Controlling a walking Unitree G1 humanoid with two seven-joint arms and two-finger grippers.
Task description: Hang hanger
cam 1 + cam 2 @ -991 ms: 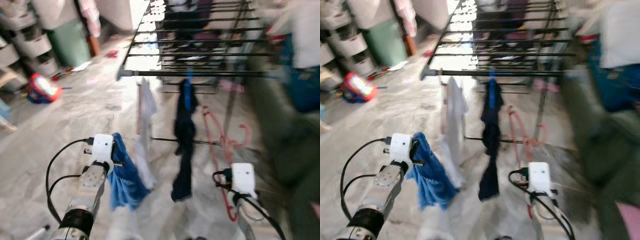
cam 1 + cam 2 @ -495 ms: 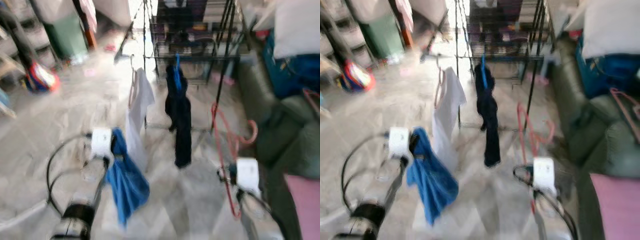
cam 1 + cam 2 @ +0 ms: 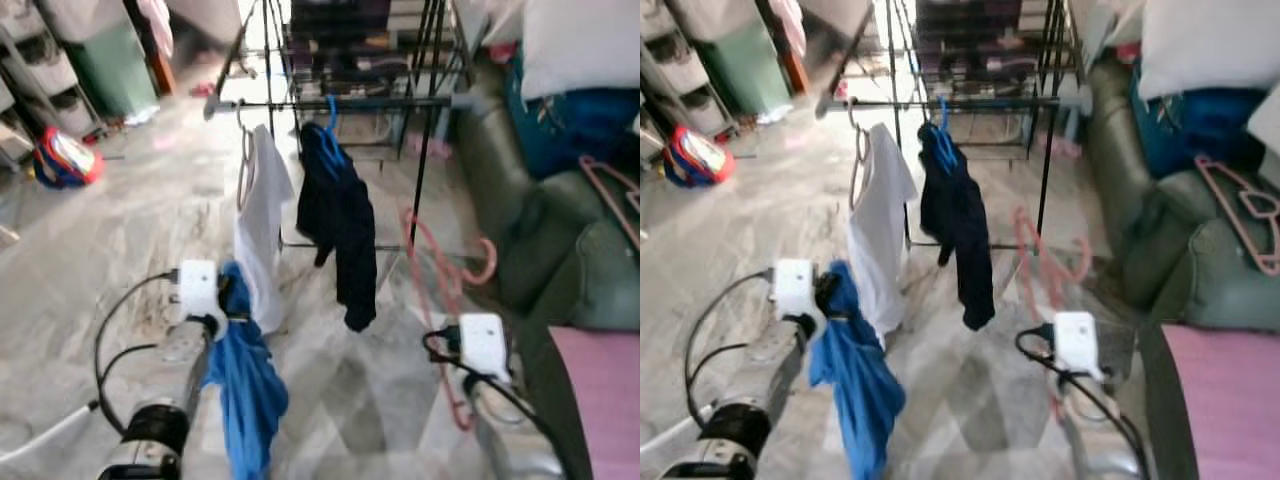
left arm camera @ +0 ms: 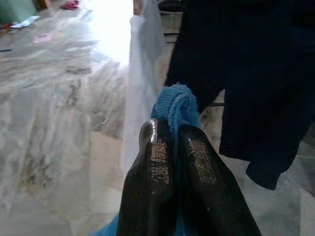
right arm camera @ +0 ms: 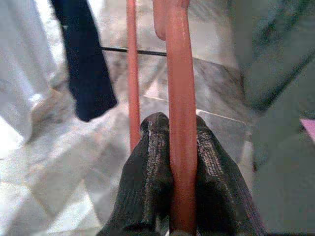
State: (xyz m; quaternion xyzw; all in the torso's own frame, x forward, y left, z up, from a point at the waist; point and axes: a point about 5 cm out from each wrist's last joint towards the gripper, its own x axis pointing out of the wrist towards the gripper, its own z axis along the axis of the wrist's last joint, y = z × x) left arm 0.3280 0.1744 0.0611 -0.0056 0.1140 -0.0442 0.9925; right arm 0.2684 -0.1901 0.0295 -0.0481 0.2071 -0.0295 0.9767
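The drying rack (image 3: 340,102) looks a little farther away than a second ago. A red hanger (image 5: 181,113) is clamped in the right gripper (image 5: 173,147) below the rack, a blue cloth (image 3: 245,385) in the left gripper (image 4: 170,142). A white shirt (image 3: 262,225) and dark garment (image 3: 340,225) hang between.

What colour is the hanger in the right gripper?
Pinkish red hanger, clearest in the right wrist view.

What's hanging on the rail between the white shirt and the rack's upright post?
A dark garment on a blue hanger, seen in the left eye view.
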